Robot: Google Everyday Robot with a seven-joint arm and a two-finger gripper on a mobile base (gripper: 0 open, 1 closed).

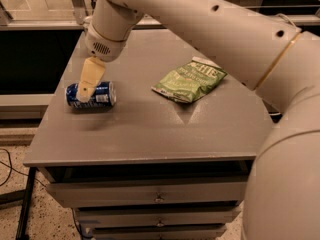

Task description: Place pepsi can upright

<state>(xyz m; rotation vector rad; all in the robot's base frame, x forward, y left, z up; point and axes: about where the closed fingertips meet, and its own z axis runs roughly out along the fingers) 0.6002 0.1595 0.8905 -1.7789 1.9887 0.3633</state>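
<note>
Tool [85, 92] over pepsi can [103, 95], can lying sideways

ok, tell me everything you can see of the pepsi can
The pepsi can is a blue, metal-looking drink can with white lettering and a white patch, silvery at the ends. It lies on its side on the gray table, near one side edge, apart from the green chip bag. The gripper hangs over it, hiding part; contact cannot be told.
</note>
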